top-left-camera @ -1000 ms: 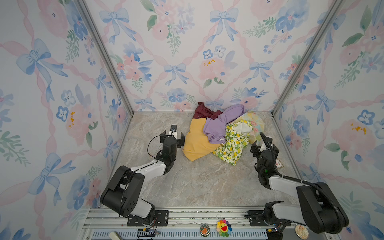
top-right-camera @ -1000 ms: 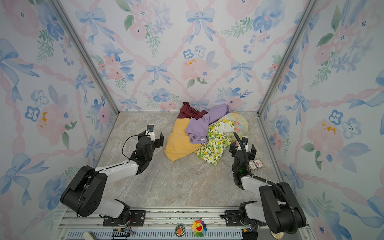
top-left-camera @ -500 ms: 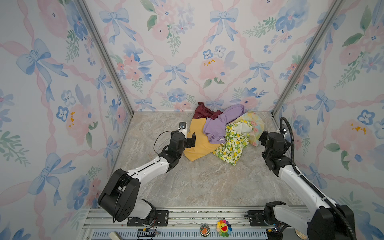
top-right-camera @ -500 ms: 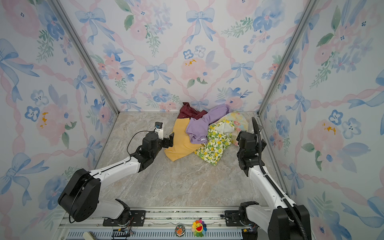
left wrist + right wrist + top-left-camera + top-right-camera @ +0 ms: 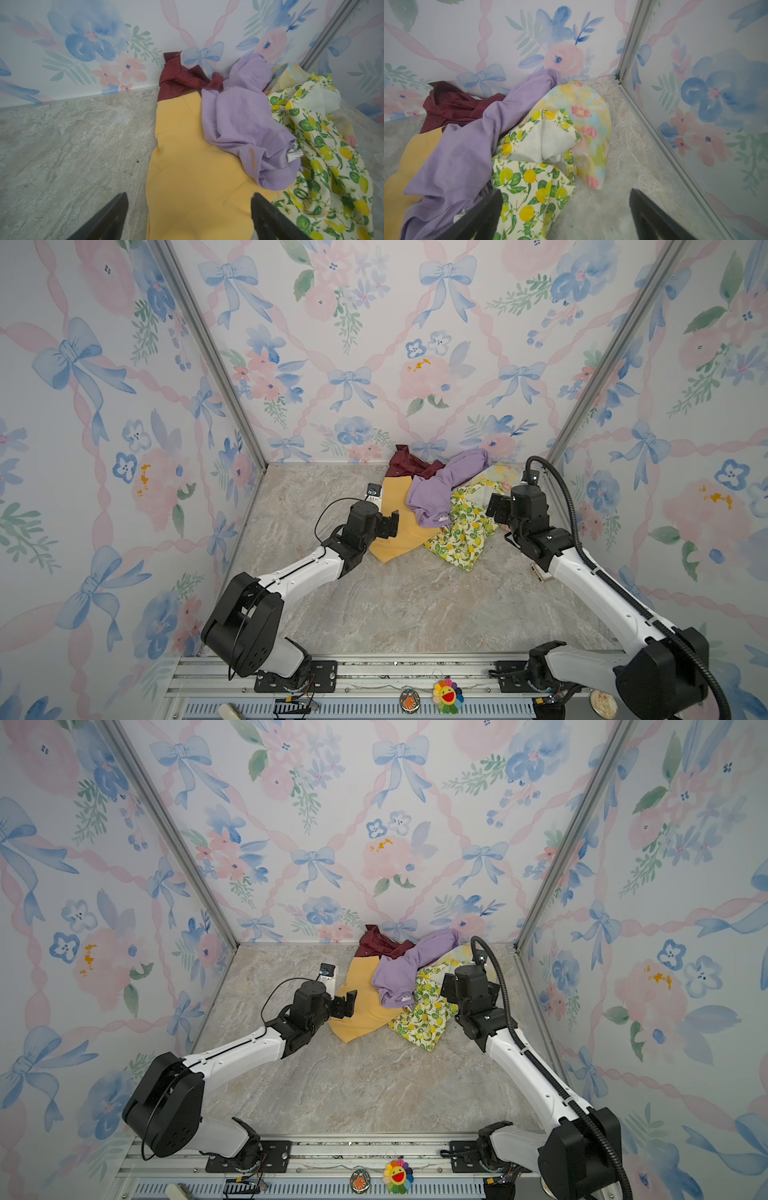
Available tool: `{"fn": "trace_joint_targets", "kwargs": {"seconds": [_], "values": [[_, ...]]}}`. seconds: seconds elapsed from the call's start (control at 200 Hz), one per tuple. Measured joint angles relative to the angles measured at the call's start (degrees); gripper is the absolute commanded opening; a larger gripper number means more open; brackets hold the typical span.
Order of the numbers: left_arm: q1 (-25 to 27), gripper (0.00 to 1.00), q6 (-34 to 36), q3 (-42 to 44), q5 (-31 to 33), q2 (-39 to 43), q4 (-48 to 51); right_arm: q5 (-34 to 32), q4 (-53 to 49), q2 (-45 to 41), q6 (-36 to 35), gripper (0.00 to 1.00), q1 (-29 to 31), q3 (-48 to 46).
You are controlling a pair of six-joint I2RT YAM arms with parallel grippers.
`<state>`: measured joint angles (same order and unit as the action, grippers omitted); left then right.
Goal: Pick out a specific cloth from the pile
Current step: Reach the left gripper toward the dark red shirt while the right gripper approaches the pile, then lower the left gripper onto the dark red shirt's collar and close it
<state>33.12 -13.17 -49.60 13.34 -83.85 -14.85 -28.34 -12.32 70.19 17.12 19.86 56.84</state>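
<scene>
Hovering with its two dark fingers spread wide apart and nothing between them, the left hand (image 5: 188,198) sits over the near edge of a plain mustard-yellow cloth (image 5: 187,166) on the marbled grey bench (image 5: 395,605). The task's thing, a dark maroon, slightly shiny fabric piece (image 5: 176,81), lies well beyond that hand at the far end of the pile (image 5: 440,506). It is bunched against the flowered back wall (image 5: 374,364), with its near edge tucked under the yellow cloth and a crumpled lilac-purple cloth (image 5: 239,116). The right hand (image 5: 565,193), fingers likewise apart and empty, hangs at the pile's opposite side above a white lemon-print cloth (image 5: 529,187), beside a pale pastel floral cloth (image 5: 591,116). The maroon piece sits across the heap from it.
</scene>
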Motion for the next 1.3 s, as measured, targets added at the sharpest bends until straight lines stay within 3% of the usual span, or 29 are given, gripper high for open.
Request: {"fn": "trace_joint_targets", "kwargs": {"seconds": [0.37, 0.605, 0.73, 0.935, 1.3], "values": [[-0.59, 0.93, -0.66, -0.55, -0.57, -1.09, 2.32, 4.63, -3.34, 5.95, -2.64, 0.99, 7.02, 8.02], [-5.99, 0.89, -6.47, -2.86, -3.41, -2.56, 3.32, 6.8, -4.5, 6.78, -4.94, 0.98, 10.86, 9.88], [-8.59, 0.89, -11.39, -9.68, -5.68, -7.41, 6.16, 9.18, -3.52, 2.21, -5.73, 0.98, 11.08, 5.29], [-8.11, 0.87, -17.97, -22.08, -9.07, -16.37, 9.57, 11.26, -2.27, -8.0, -5.35, 0.98, 11.39, -6.23], [-6.88, 0.84, -25.14, -49.72, -12.5, -41.83, 12.79, 10.75, -2.03, -22.91, -1.18, 0.97, 15.26, -17.86]]}}
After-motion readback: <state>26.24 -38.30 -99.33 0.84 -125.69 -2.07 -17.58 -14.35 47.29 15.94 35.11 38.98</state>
